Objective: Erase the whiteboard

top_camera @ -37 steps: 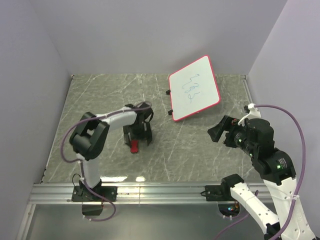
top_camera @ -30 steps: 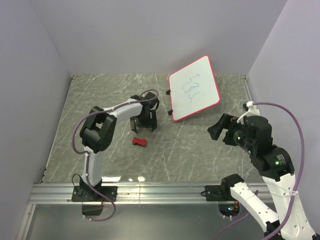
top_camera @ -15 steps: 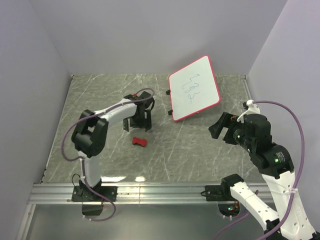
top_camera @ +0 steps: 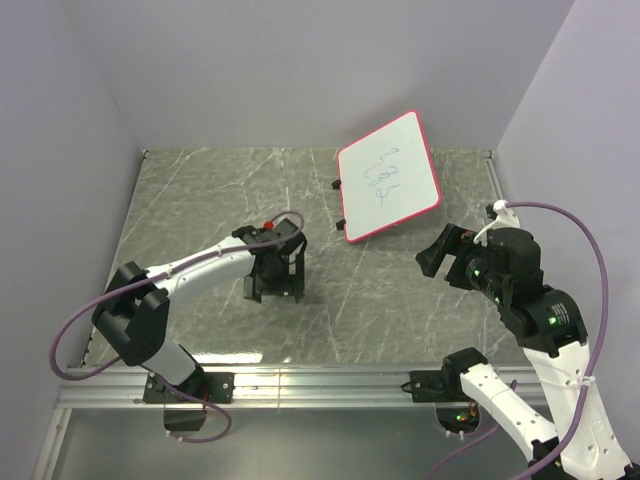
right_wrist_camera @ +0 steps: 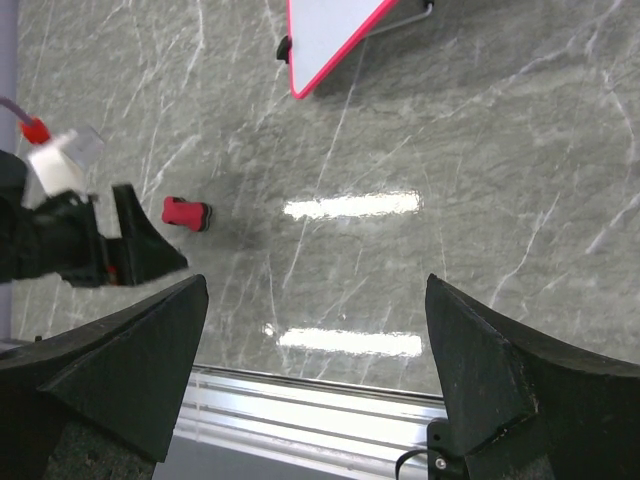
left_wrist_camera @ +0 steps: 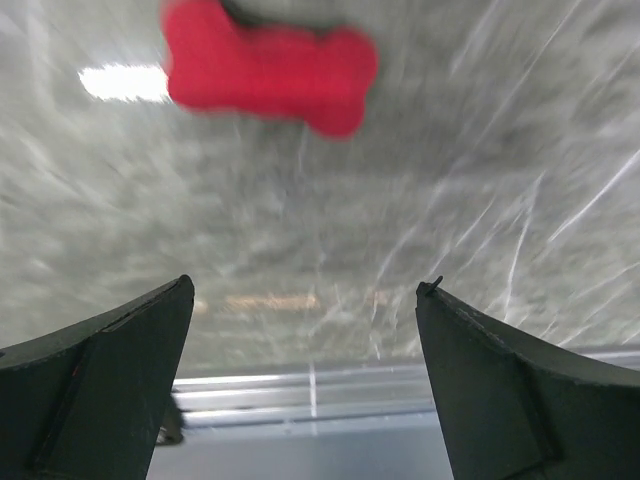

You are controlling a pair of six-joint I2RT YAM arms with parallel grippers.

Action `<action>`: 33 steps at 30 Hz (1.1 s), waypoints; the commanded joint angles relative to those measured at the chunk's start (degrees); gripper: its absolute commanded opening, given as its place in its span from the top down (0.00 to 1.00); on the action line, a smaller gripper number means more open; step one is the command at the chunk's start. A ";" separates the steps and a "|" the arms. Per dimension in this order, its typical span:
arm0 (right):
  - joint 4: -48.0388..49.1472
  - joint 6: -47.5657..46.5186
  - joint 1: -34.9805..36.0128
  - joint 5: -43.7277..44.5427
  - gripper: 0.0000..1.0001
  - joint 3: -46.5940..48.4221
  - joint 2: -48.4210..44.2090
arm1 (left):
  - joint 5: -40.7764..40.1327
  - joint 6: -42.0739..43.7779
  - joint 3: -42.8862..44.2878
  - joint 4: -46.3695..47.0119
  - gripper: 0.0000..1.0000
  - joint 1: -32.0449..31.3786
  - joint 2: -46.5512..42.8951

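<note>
Top external view puts the left end effector [top_camera: 275,280] low over the middle of the tabletop [top_camera: 200,200]. It hides whatever lies under it from that camera. Your left wrist view fills the gap: the fingers [left_wrist_camera: 110,370] are spread wide with nothing between them, and the red bone-shaped eraser [left_wrist_camera: 265,65] lies on the stone beyond the fingertips, not yet bracketed. That view is blurred, so treat the eraser's exact angle as uncertain.

The whiteboard [top_camera: 388,177] sits well apart from the eraser, at the far right of the tabletop and turned askew. Blue-green scribbles are on its face, so no erasing has been done. It looks propped up rather than lying flat, though you cannot confirm that from here.

The right end effector [top_camera: 440,255] is also released and empty. It hovers near the board's lower corner without touching it.

The step in hand looks like fetching the eraser. Your next move probably calls for these things:
- Bring the left fingers forward until they straddle the eraser, ideally across its narrow waist.
- Settle down to the surface and clench.
- Square up first, because a glancing finger could skid so small a piece away.
- Only then carry it to the board.
</note>
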 commanded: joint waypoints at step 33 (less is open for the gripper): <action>-1.15 -0.55 0.48 2.85 0.05 0.42 -1.03 | 1.15 -0.97 6.36 12.20 0.00 6.09 18.80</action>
